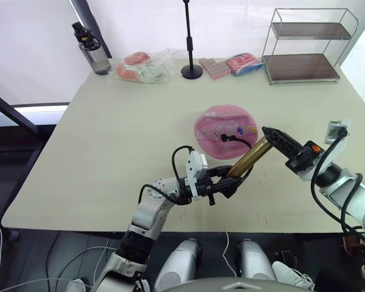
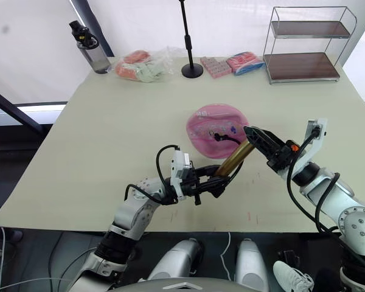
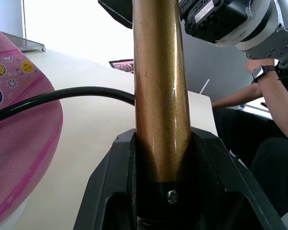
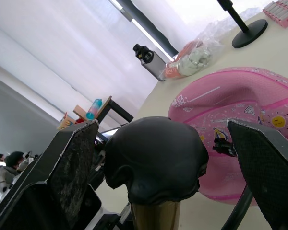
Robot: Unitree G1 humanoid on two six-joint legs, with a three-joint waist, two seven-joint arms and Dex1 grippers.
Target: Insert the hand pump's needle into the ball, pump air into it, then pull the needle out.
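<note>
The ball (image 1: 225, 129) lies as a pink flattish disc with printed pictures at mid-table. The hand pump (image 1: 250, 158) is a bronze cylinder slanting up over the ball's near right edge. My left gripper (image 1: 226, 182) is shut on the pump's lower end, and the left wrist view shows the cylinder (image 3: 161, 86) clamped between its black fingers (image 3: 110, 187). The pump's thin black hose (image 1: 236, 140) curves onto the top of the ball. The needle is too small to make out at the hose's tip. My right gripper (image 4: 163, 132) stands open around the black handle (image 4: 156, 163), with a finger on each side, apart from it.
Along the far edge stand a water bottle (image 1: 92, 52), a plastic bag of items (image 1: 145, 67), a black stand (image 1: 191, 70), pink packets (image 1: 216, 67) and a wire shelf (image 1: 304, 45). A person (image 3: 259, 96) sits beyond the table's right side.
</note>
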